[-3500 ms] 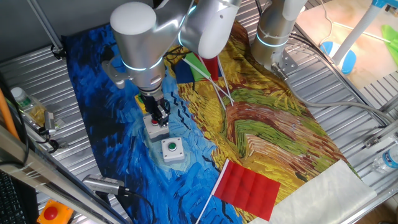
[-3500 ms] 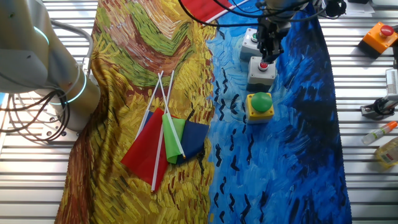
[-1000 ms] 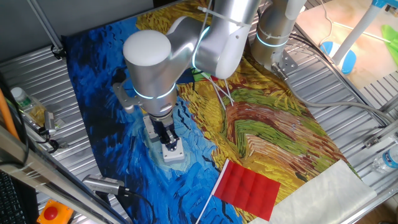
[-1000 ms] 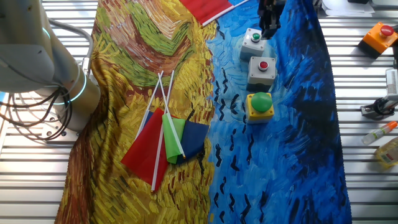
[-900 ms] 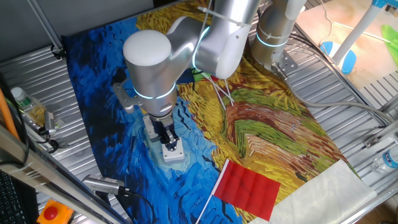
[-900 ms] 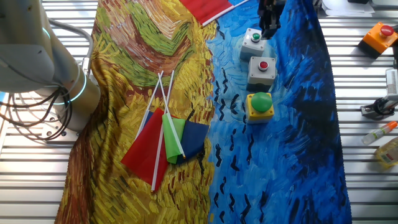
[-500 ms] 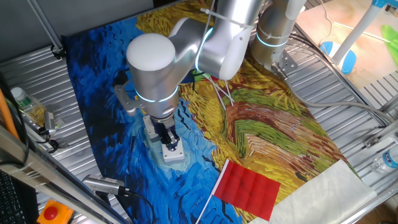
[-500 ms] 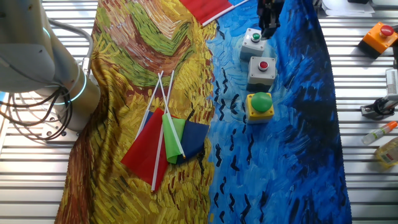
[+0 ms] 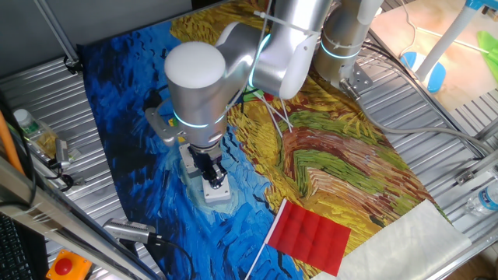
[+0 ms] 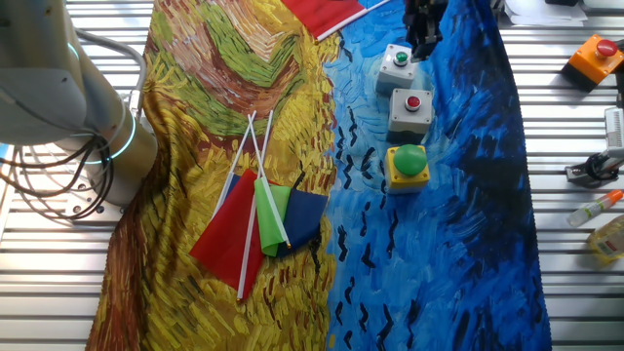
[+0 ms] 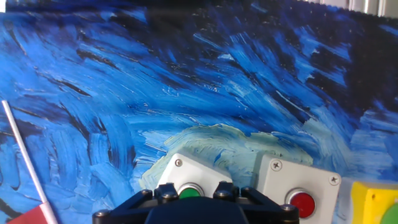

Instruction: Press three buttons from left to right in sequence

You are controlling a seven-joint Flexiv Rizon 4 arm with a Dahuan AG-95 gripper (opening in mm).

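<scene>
Three button boxes stand in a row on the painted cloth. In the other fixed view the grey box with the small green button (image 10: 395,64) is farthest, then the grey box with the red button (image 10: 411,107), then the yellow box with the big green dome (image 10: 408,164). My gripper (image 10: 420,49) hovers right over the small green button box (image 9: 216,190), its tip (image 9: 211,174) just above the box. The hand view shows the green button (image 11: 189,190) directly under the gripper body (image 11: 191,202), the red button (image 11: 302,203) beside it and the yellow box's corner (image 11: 376,202).
An orange box with a red button (image 10: 596,58) sits off the cloth, also in the one fixed view (image 9: 62,267). A red flag (image 9: 311,237) and a bundle of flags (image 10: 258,219) lie on the cloth. A second arm's base (image 10: 83,107) stands nearby. Bottles (image 10: 604,210) lie on the slats.
The arm's body has shifted slightly to the right. The gripper stays over the grey box with the small green button. The buttons have not moved.
</scene>
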